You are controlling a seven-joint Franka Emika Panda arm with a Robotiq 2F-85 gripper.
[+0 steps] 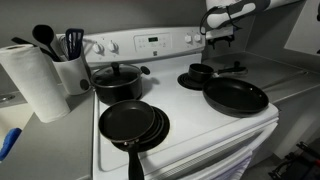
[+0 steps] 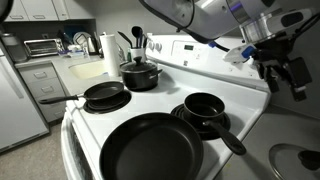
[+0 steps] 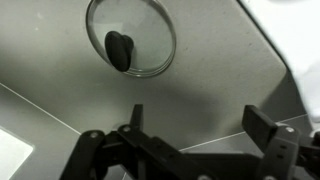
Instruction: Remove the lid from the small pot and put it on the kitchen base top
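The lid (image 3: 130,38), round, see-through, with a black knob, lies flat on the pale grey kitchen base top (image 3: 50,60). My gripper (image 3: 200,125) is open and empty, apart from the lid and above the counter. In both exterior views the gripper (image 1: 222,36) (image 2: 284,70) hangs over the counter (image 1: 292,76) beside the stove. The small pot (image 1: 200,72) (image 2: 205,105), a black saucepan with a long handle, stands uncovered on a burner. A round shape at the frame's edge in an exterior view (image 2: 305,160) looks like the lid.
A big black pot with its own lid (image 1: 118,80) (image 2: 140,72) stands on a rear burner. Frying pans (image 1: 235,97) (image 1: 132,122) (image 2: 150,148) (image 2: 105,95) fill the other burners. A paper towel roll (image 1: 35,80) and a utensil holder (image 1: 70,65) stand beside the stove.
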